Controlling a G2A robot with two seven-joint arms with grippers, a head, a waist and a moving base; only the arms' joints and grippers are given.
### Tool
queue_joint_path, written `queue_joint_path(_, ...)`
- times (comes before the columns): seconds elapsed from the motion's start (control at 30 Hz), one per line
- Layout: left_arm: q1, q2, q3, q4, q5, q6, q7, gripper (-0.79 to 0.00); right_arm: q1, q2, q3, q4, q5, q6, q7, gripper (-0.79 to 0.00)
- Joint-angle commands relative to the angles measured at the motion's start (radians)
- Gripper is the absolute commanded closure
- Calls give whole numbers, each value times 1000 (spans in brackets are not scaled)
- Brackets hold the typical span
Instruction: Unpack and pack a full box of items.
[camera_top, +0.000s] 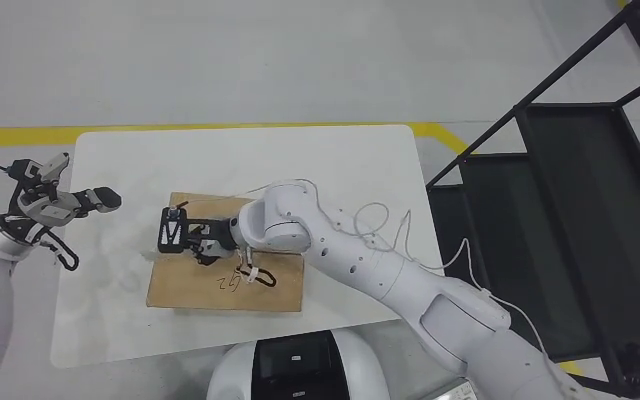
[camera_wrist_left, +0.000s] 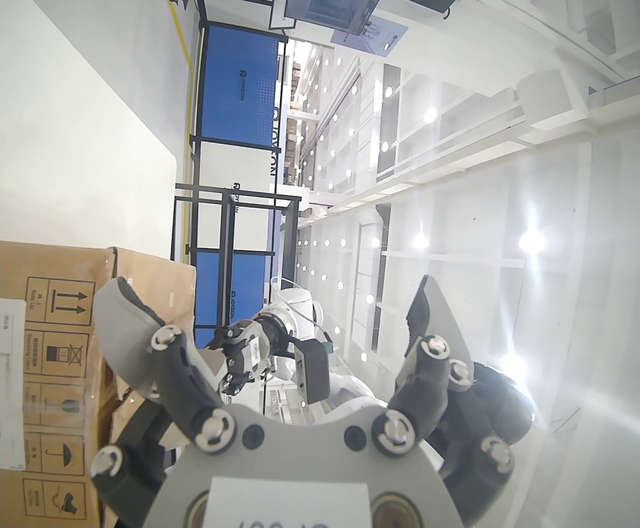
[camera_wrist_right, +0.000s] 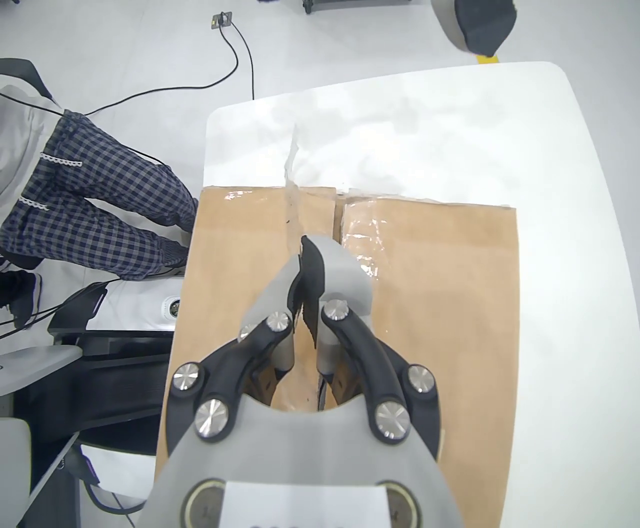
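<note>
A closed brown cardboard box (camera_top: 270, 290) lies flat on the white table (camera_top: 300, 160). My right gripper (camera_top: 172, 226) hovers over the box's top near its left end. In the right wrist view it (camera_wrist_right: 309, 255) is shut above the taped centre seam of the box (camera_wrist_right: 430, 280), and a thin strip of clear tape (camera_wrist_right: 291, 165) rises from the seam to its fingertips. My left gripper (camera_top: 100, 200) hangs off the table's left edge, apart from the box. In its own view it (camera_wrist_left: 275, 320) stands open with nothing between its fingers, and the box's printed side (camera_wrist_left: 55, 350) is beside it.
A person in checked trousers (camera_wrist_right: 100, 200) sits beside the table, with cables (camera_wrist_right: 235, 55) on the floor nearby. A black metal stair frame (camera_top: 560, 200) stands to the table's right. Bare table surface lies behind the box (camera_wrist_right: 450, 125).
</note>
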Motion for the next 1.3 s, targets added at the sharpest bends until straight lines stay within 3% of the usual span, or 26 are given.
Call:
queue_joint_path(0.0, 1, 1, -4, 1, 0, 1, 0, -785, 11, -11, -17, 28, -3, 5, -21, 0)
queue_joint_path(0.37, 6, 0, -7, -4, 1, 7, 3, -785, 57, -59, -84, 116, -74, 44, -89, 0)
queue_joint_path(1.2, 20, -3, -20, -14, -5, 13, -4, -785, 39, -72, -86, 92, -265, 71, -155, 0)
queue_joint_path(1.27, 23, -3, -21, -18, -5, 11, -3, -785, 38, -75, -92, 89, -283, 73, -151, -74)
